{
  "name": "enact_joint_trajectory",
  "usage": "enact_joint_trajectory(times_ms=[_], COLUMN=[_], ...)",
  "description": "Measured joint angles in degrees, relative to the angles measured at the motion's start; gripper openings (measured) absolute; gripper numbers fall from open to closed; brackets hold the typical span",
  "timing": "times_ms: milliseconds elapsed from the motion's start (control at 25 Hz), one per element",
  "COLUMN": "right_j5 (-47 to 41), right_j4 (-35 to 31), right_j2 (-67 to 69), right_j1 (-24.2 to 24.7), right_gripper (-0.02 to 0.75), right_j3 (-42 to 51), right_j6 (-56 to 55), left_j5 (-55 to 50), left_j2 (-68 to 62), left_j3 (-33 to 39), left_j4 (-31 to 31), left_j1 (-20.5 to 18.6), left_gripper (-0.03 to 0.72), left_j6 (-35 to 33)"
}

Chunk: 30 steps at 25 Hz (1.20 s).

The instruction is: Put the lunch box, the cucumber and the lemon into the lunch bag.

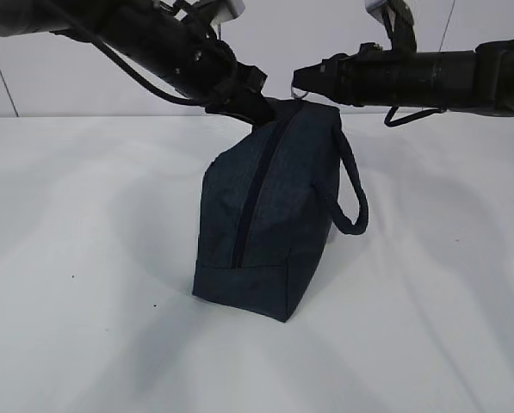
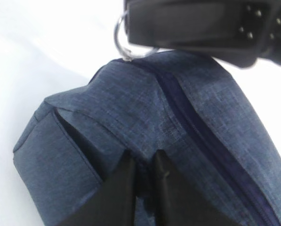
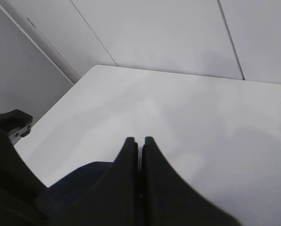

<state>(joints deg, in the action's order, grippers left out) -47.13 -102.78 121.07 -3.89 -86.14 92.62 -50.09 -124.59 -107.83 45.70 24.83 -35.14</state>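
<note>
Cloth bag, metal ring, smooth white surface

The lunch bag (image 1: 269,215) is dark blue cloth with a rough, woven look and no shine. Its zipper (image 2: 204,136) is a darker blue strip, a bit smoother than the cloth. The ring pull (image 2: 123,40) is shiny silver metal. The fingers (image 2: 124,188) look like black plastic, dull and smooth. The surface (image 1: 84,258) is white, smooth and matt, with a few tiny dark specks.

Exterior view looks down at the lunch bag (image 1: 269,215) on the desk (image 1: 84,327); left wrist view hangs close above its zipper (image 2: 201,136); right wrist view looks across the desk, bag fabric at its bottom edge
</note>
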Motion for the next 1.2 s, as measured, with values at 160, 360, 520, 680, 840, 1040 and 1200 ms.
enact_joint_trajectory(times_ms=[160,360,520,680,840,1040,1200], right_j5=[0.0,-0.1,-0.7,-0.7,-0.8,-0.6,0.3], right_j4=[0.0,0.0,0.1,0.1,0.1,0.1,0.2], right_j2=[0.0,0.0,0.0,0.0,0.0,0.0,0.0], right_j1=[1.2,1.8,1.8,1.8,1.8,1.8,1.8], right_gripper=[0.000,0.000,0.000,0.000,0.000,0.000,0.000], right_j3=[0.0,0.0,0.0,0.0,0.0,0.0,0.0], right_j6=[0.0,0.0,-0.1,-0.3,-0.3,-0.3,-0.3], left_j5=[-2.5,-7.0,-11.0,-14.8,-17.0,-18.1,-19.1], left_j2=[0.3,0.3,0.3,0.3,0.6,1.8,3.1], left_j3=[-1.4,-4.3,-6.6,-8.1,-8.8,-8.8,-8.8], left_j4=[-1.0,-1.7,-2.0,-2.1,-2.0,-1.8,-1.7], left_j1=[0.0,0.0,0.0,0.0,0.0,0.0,0.0], left_gripper=[0.027,0.027,0.027,0.027,0.026,0.026,0.026], left_j6=[0.0,0.0,0.3,0.6,0.8,0.8,0.9])
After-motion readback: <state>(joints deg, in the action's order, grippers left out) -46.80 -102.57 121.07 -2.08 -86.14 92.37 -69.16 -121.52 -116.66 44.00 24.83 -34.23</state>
